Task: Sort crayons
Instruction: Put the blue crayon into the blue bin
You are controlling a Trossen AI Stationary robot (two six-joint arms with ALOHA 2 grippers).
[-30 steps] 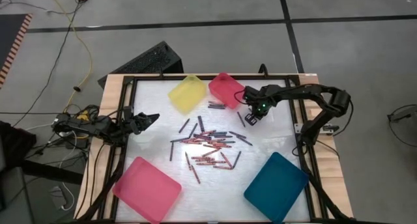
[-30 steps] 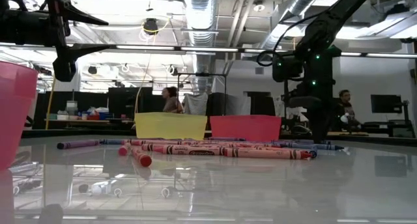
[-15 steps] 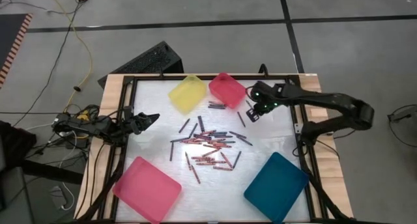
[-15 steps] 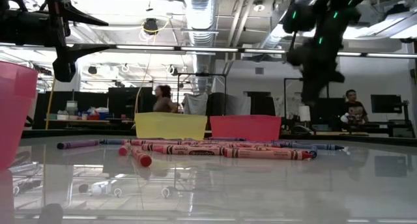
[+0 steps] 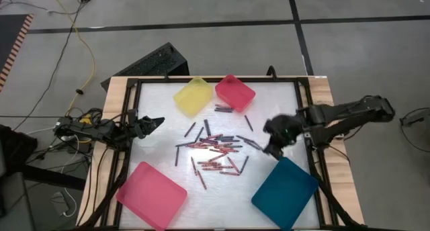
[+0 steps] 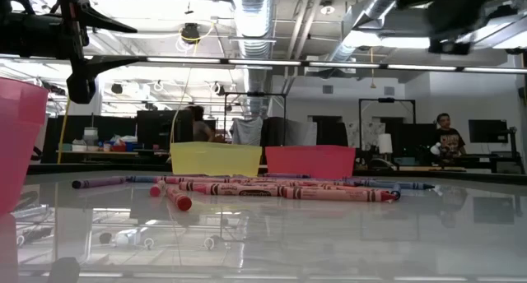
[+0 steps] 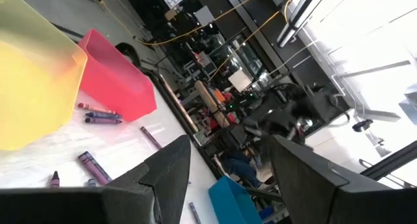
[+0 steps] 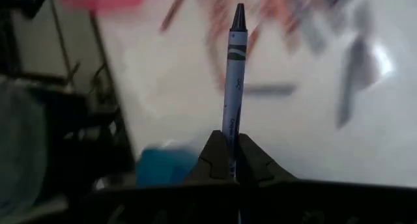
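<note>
Many crayons lie scattered in the middle of the white table; the low view shows them too. My right gripper is over the table's right part, just beyond the teal tray. It is shut on a bluish crayon. My left gripper is open and empty at the table's left edge, its two fingers wide apart in the left wrist view. My right gripper pinches the bluish crayon between its two fingers at the end opposite the point. The crayon runs on along the fingers and sticks out past their ends, its dark point foremost. It is lifted clear of the table.
A yellow tray and a small pink tray stand at the far edge. A large pink tray stands at the near left. A black frame rims the table. People show in the room behind.
My right gripper has risen from the table beside the small pink tray. It has swung toward the near right, toward the teal tray, with the bluish crayon. In the low view it has gone up almost out of the picture. The loose crayons lie as before.
</note>
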